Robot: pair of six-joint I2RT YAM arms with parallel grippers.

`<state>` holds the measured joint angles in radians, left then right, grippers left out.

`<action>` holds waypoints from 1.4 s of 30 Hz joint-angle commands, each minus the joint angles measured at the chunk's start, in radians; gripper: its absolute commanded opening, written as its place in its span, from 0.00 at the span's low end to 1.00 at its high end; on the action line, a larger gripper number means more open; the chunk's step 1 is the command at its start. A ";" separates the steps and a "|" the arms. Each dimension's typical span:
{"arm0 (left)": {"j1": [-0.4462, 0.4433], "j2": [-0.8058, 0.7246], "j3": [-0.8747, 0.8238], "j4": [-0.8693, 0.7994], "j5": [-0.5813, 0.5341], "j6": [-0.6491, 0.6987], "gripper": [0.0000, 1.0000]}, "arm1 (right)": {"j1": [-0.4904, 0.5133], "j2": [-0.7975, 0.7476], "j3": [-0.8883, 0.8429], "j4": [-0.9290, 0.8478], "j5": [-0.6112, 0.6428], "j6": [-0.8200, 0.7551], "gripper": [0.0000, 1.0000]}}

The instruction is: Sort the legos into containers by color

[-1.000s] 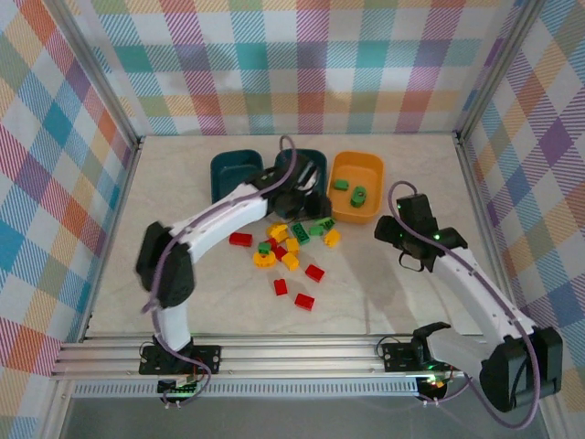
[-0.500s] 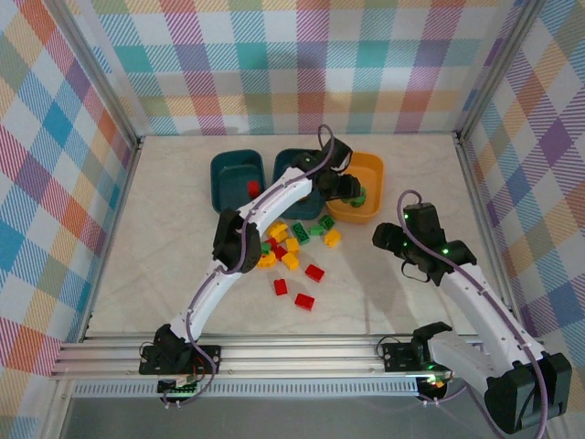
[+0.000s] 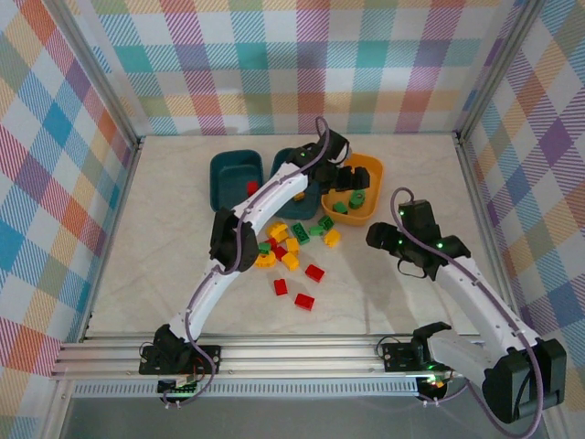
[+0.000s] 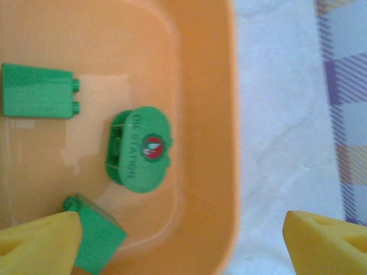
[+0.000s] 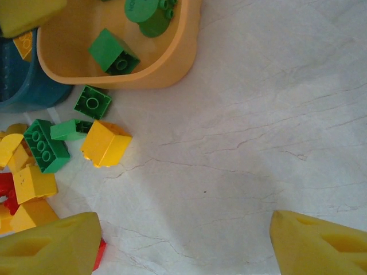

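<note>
Left hand point(image 4: 183, 243) over orange tub point(image 4: 200, 86)
It and right hand point(image 5: 183, 240) gape empty; green bricks point(image 4: 137, 149) in tub, loose bricks point(image 3: 291, 249) on table point(image 5: 269, 103).

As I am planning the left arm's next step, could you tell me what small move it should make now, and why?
Probably lift the left gripper away from the orange tub and toward the pile. It is open with nothing held, three green legos already lie in the tub, and a green brick waits on the table just beside it.
</note>
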<state>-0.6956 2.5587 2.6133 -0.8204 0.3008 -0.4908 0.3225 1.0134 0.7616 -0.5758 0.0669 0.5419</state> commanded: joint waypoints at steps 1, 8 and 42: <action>0.005 -0.240 -0.062 -0.020 0.009 0.052 0.89 | 0.063 0.062 0.048 0.035 -0.011 0.003 0.76; 0.104 -0.798 -0.947 0.320 -0.167 -0.030 0.92 | 0.228 0.328 0.137 0.142 0.037 0.103 0.79; 0.253 -1.524 -1.881 0.309 -0.362 -0.193 0.99 | 0.319 0.540 0.342 0.074 0.111 0.077 0.31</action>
<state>-0.4599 1.0508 0.7620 -0.4690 0.0139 -0.6453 0.6121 1.6131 1.0416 -0.4660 0.1497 0.6765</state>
